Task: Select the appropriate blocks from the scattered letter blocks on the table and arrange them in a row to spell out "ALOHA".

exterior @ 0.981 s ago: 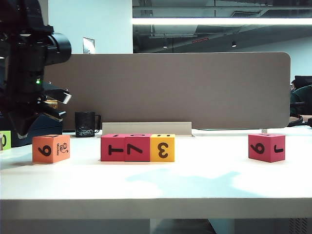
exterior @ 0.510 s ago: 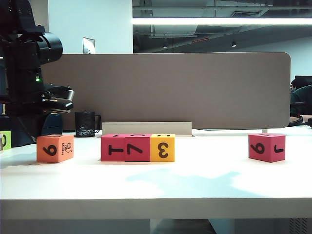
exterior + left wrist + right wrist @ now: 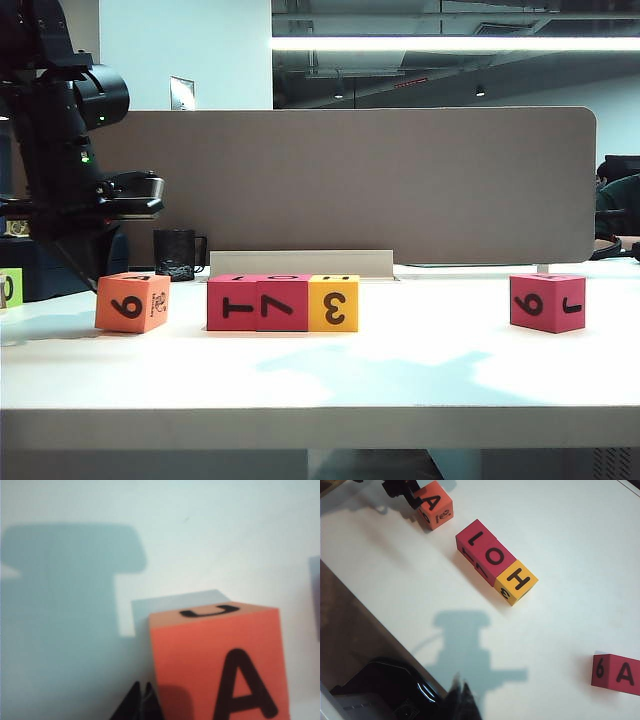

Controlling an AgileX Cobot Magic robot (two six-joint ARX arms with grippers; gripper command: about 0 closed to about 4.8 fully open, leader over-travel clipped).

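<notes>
The orange block (image 3: 132, 302) stands on the table (image 3: 420, 380), a small gap left of a touching row of two crimson-pink blocks (image 3: 232, 303) (image 3: 283, 304) and a yellow block (image 3: 333, 303). From above, the row reads L (image 3: 474, 539), O (image 3: 495, 557), H (image 3: 520, 580), and the orange block (image 3: 434, 504) shows A. My left gripper (image 3: 143, 700) is shut, its tips against the orange block's (image 3: 220, 665) side; it holds nothing. A third pink block (image 3: 546, 302), with A on top (image 3: 617, 674), sits alone at the right. My right gripper (image 3: 460, 695) is shut and empty, high over the table's edge.
A lime-green cube (image 3: 8, 288) sits at the far left edge. A black mug (image 3: 177, 254) stands behind the blocks, in front of the grey-brown divider panel (image 3: 400, 180). Bare white tabletop lies between the yellow block and the lone pink block.
The orange block has slid right toward the row and turned a little. My left gripper has followed it rightward, staying shut. The right arm has not moved.
</notes>
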